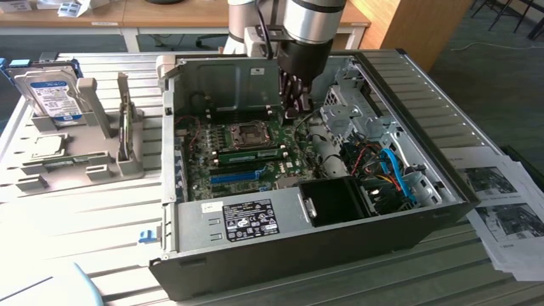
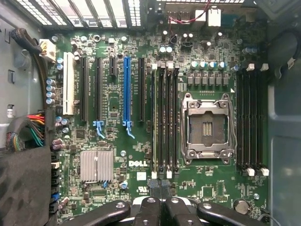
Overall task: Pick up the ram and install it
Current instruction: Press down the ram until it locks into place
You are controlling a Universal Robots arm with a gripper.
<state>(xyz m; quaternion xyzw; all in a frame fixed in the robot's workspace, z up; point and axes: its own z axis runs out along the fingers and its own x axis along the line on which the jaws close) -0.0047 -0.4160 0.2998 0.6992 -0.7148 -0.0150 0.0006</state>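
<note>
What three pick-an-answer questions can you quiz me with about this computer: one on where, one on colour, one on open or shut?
1. Where is the gripper? A) inside the case B) beside it C) on the floor
2. What colour is one long slot? A) red B) blue C) yellow
3. How are the gripper's fingers? A) wide open B) shut C) bent apart

Answers: 1 A, it hangs over the motherboard within the case walls; 2 B, that slot is plainly blue; 3 B, the tips meet with no gap.

Inspection finding: white "DELL" lettering (image 2: 139, 164) stands on the green motherboard (image 2: 113, 101). Print on the case sticker (image 1: 248, 217) and the hard drive label (image 1: 53, 95) is illegible.
</note>
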